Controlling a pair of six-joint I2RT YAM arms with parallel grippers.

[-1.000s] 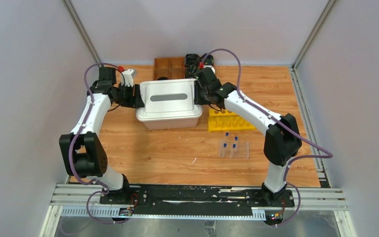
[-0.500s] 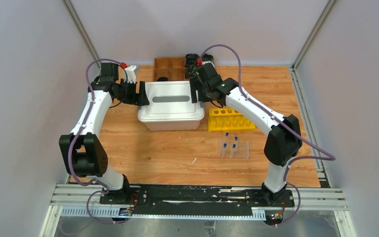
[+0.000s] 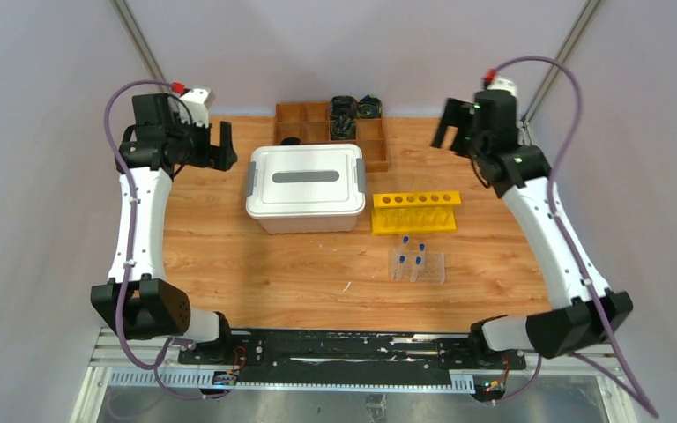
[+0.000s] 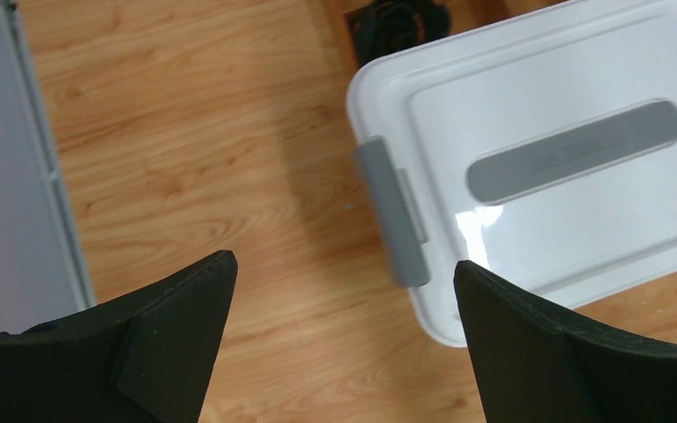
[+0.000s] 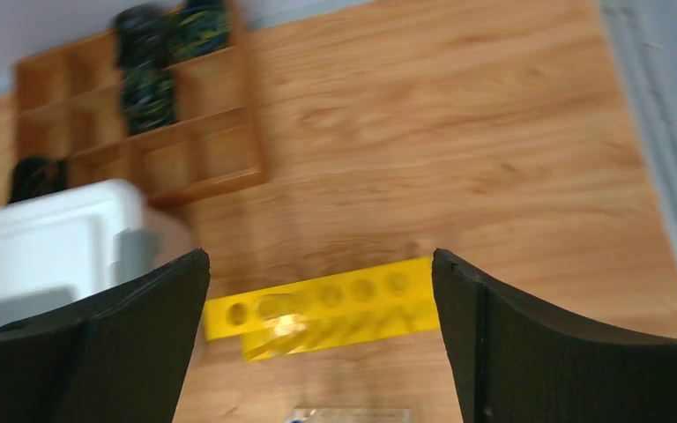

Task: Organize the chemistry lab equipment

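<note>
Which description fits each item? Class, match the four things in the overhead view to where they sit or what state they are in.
Column one:
1. white box
2. yellow rack
3. wooden tray
4. blue-capped tubes

Column two:
A. at the back, behind the white box
B. nearest the front, standing in a clear stand
C. in the middle, lid on, grey handle on top
D. just right of the white box

Pairs: 1-C, 2-D, 3-A, 4-B

A white plastic lidded box point(image 3: 304, 198) with grey latches point(image 3: 251, 179); yellow plastic tube rack point(image 3: 414, 214); small clear tubes with blue caps point(image 3: 416, 263); orange-brown wood-grain worktop point(image 3: 273, 273).
</note>
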